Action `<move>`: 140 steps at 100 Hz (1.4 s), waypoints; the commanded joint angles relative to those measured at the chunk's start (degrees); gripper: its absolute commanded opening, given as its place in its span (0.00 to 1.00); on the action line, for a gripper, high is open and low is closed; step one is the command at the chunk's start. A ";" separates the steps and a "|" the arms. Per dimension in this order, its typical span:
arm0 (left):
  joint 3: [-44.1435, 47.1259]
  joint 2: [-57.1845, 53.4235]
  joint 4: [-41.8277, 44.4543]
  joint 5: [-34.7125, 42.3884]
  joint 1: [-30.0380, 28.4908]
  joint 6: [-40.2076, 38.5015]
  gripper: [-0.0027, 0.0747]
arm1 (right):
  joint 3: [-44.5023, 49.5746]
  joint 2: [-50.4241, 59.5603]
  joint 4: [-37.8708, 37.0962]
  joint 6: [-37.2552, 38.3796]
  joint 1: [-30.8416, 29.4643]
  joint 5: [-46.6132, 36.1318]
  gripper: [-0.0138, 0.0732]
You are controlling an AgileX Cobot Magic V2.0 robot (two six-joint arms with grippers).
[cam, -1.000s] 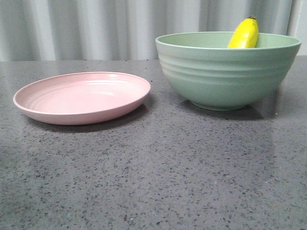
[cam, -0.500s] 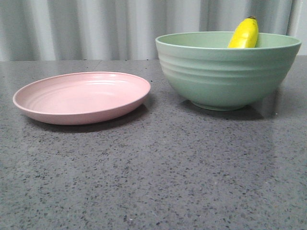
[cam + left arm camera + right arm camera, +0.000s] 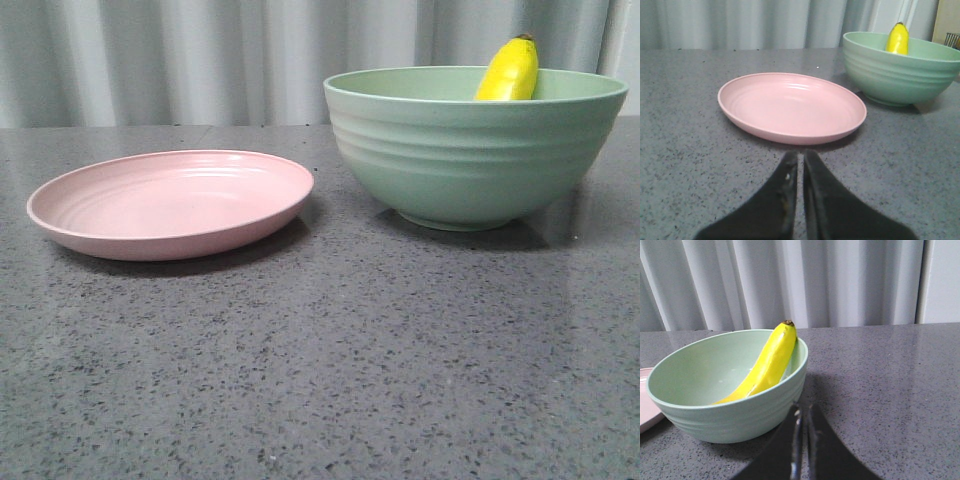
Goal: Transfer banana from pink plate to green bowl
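The banana leans inside the green bowl on the right, its dark tip above the far rim; it also shows in the right wrist view and in the left wrist view. The pink plate lies bare on the left, next to the bowl. My left gripper is shut and empty, low over the table just short of the plate. My right gripper is shut and empty, close beside the bowl. Neither gripper shows in the front view.
The grey speckled table stretches out in front of the plate and bowl. A pale pleated curtain hangs behind the table.
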State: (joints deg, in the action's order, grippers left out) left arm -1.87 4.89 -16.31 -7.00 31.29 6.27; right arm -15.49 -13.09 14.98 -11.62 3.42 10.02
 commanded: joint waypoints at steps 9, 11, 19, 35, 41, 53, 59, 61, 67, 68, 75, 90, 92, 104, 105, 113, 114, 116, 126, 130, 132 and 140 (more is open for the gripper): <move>3.03 0.44 3.71 15.17 -3.13 0.17 0.01 | -1.46 -0.41 -0.50 -0.65 -0.15 -4.05 0.07; 3.47 0.44 5.17 16.35 -3.76 0.17 0.01 | -1.46 -0.41 -0.50 -0.65 -0.15 -4.05 0.07; 3.18 -0.54 10.34 15.47 -8.13 0.17 0.01 | -1.46 -0.41 -0.50 -0.65 -0.15 -4.05 0.07; 3.43 -5.50 13.22 10.54 -17.59 0.17 0.01 | -1.46 -0.41 -0.50 -0.65 -0.15 -4.05 0.07; 3.43 -7.15 13.11 7.35 -20.79 0.17 0.01 | -1.46 -0.41 -0.50 -0.65 -0.15 -4.05 0.07; 3.43 -7.01 11.51 0.03 -25.27 0.17 0.01 | -1.46 -0.41 -0.50 -0.65 -0.15 -4.05 0.07; 3.43 -7.01 11.24 -4.03 -26.37 0.17 0.01 | -1.46 -0.41 -0.50 -0.65 -0.15 -4.05 0.07; 3.43 -7.01 11.24 -5.55 -26.67 0.17 0.01 | -1.46 -0.41 -0.50 -0.65 -0.15 -4.05 0.07; 3.43 -7.01 11.24 -9.63 -27.30 0.17 0.01 | -1.46 -0.41 -0.50 -0.65 -0.15 -4.05 0.07; 3.43 -7.01 11.24 -9.29 -27.31 0.17 0.01 | -1.46 -0.41 -0.50 -0.65 -0.15 -4.05 0.07; 3.43 -7.01 11.24 -9.15 -27.40 0.17 0.01 | -1.46 -0.41 -0.50 -0.65 -0.15 -4.05 0.07; 3.43 -7.01 11.24 -9.15 -27.40 0.17 0.01 | -1.46 -0.41 -0.50 -0.65 -0.15 -4.05 0.07; 3.43 -7.01 11.24 -9.15 -27.40 0.17 0.01 | -1.46 -0.41 -0.50 -0.65 -0.15 -4.05 0.07; 3.43 -7.01 11.24 -9.15 -27.40 0.17 0.01 | -1.46 -0.41 -0.50 -0.65 -0.15 -4.05 0.07; 3.43 -7.01 11.24 -9.15 -27.40 0.17 0.01 | -1.46 -0.41 -0.50 -0.65 -0.15 -4.05 0.07; 3.43 -7.01 11.24 -9.15 -27.40 0.17 0.01 | -1.46 -0.41 -0.50 -0.65 -0.15 -4.05 0.07; 3.43 -7.01 11.24 -9.15 -27.40 0.17 0.01 | -1.46 -0.41 -0.50 -0.65 -0.15 -4.05 0.07; 3.43 -7.01 11.24 -9.15 -27.40 0.17 0.01 | -1.46 -0.41 -0.50 -0.65 -0.15 -4.05 0.07; 3.43 -7.01 11.24 -9.15 -27.40 0.17 0.01 | -1.46 -0.41 -0.50 -0.65 -0.15 -4.05 0.07; 3.43 -7.01 11.24 -9.15 -27.40 0.17 0.01 | -1.46 -0.41 -0.50 -0.65 -0.15 -4.05 0.07; 3.43 -7.01 11.24 -9.15 -27.40 0.17 0.01 | -1.46 -0.41 -0.50 -0.65 -0.15 -4.05 0.07; 3.43 -7.01 11.24 -9.15 -27.40 0.17 0.01 | -1.20 -0.16 -0.50 -0.65 -0.15 -4.21 0.07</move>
State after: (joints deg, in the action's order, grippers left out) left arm 0.03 -0.19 -4.36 -18.35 3.98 6.31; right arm -15.45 -13.09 14.98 -11.62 3.42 10.20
